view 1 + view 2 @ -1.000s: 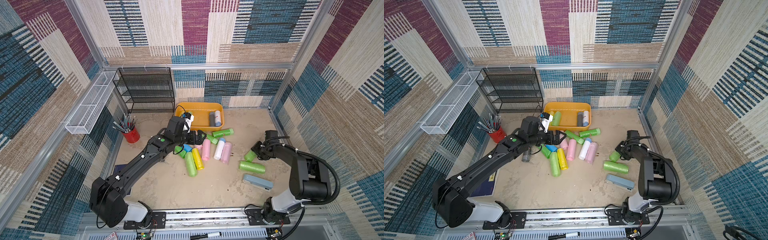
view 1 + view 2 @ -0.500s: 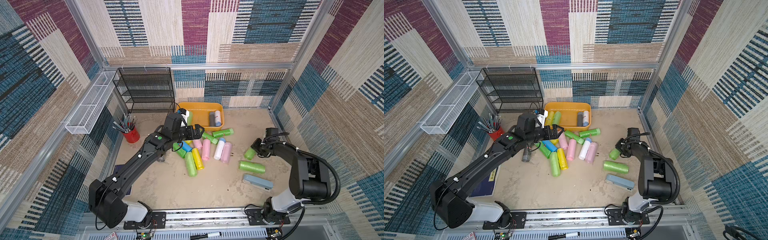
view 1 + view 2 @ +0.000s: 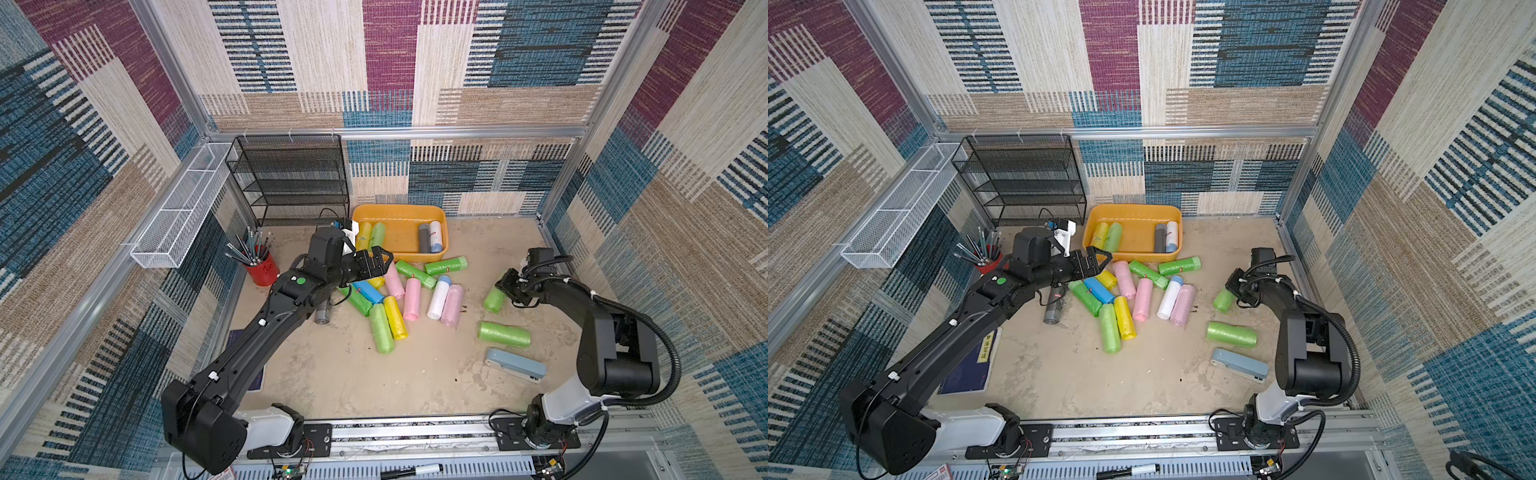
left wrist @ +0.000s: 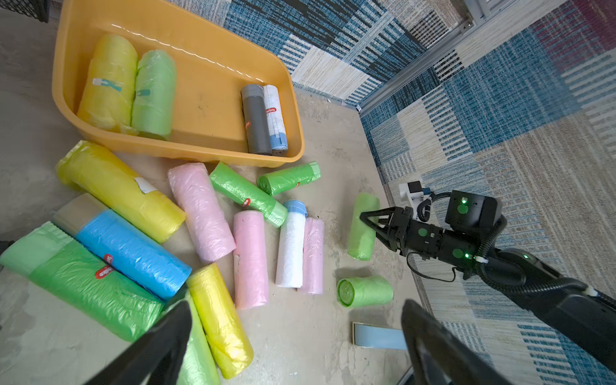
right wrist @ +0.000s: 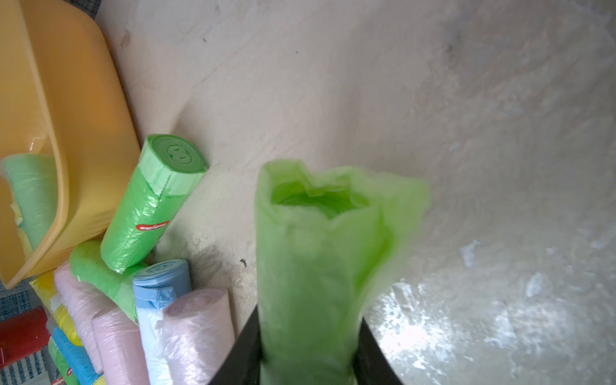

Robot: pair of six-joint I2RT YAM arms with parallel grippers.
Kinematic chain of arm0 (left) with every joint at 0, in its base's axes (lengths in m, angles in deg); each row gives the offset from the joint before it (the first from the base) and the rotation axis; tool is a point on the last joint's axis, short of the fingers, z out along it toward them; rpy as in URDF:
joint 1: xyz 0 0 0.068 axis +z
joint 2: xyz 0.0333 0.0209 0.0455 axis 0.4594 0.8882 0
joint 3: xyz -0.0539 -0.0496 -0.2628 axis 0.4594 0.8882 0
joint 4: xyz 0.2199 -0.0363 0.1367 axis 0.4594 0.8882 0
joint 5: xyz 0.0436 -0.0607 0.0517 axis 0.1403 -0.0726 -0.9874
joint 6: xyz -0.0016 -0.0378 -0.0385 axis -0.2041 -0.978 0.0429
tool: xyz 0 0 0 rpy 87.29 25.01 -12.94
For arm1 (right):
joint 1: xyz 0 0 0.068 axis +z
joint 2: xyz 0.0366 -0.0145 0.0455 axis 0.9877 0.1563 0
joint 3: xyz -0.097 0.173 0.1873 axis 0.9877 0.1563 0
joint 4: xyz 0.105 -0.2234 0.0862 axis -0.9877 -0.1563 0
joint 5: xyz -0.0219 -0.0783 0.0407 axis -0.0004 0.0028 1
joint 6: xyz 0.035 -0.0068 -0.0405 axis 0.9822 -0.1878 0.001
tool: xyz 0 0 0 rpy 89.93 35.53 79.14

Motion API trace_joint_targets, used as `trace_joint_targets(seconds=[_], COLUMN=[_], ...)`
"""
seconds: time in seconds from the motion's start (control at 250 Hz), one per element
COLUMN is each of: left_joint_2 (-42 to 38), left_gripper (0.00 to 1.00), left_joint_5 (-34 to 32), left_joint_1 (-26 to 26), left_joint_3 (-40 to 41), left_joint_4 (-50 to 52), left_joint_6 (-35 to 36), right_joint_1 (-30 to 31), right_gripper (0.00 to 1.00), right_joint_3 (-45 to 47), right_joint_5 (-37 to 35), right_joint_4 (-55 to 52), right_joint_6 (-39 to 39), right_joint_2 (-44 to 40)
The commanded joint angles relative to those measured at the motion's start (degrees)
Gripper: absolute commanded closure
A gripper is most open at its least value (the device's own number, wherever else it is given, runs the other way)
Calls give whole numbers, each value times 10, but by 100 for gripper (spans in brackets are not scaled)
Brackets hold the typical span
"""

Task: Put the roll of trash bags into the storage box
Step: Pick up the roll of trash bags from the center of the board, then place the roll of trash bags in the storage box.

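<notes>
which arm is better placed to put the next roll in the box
Likely right: the right claw is shut on a green roll. The left claw, though nearer the storage box, is open and empty.

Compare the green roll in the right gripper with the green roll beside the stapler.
The gripped roll is clamped in the shut right gripper; the other roll lies free on the table by the stapler. The gripped roll's wrap is loose and crumpled at its end; the other roll's end is flat and tightly wound. Both are light green and outside the box.
</notes>
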Motion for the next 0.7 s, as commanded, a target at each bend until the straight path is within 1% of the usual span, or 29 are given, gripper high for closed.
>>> trace_joint_targets(seconds=[0.0,0.136,0.232,0.348,0.428,0.696], left_joint_2=[-12,-32,-47,-67,-77,-79], left_gripper=[1,2,2,2,1,1], left_joint_5=[2,-11,-19,-39,-42,-46], left_joint_1=[7,12,20,32,38,44], left_joint_3=[6,33,44,58,69,74], left_joint_4=[-35,-54,-62,-71,-78,-80], left_joint_6=[-8,-10,-10,-8,-11,-7], right_joint_1=[20,39,51,66,79,121], right_gripper=[73,74,78,78,79,79], right_joint_3=[-36,-82,-110,-146,-173,-266], right_joint_5=[-12,-9,-12,-19,-25,-29], right_joint_4=[-3,-20,-26,-40,-52,-83], right_joint_6=[-3,-1,4,5,7,6], right_joint_2=[14,44,58,72,83,130])
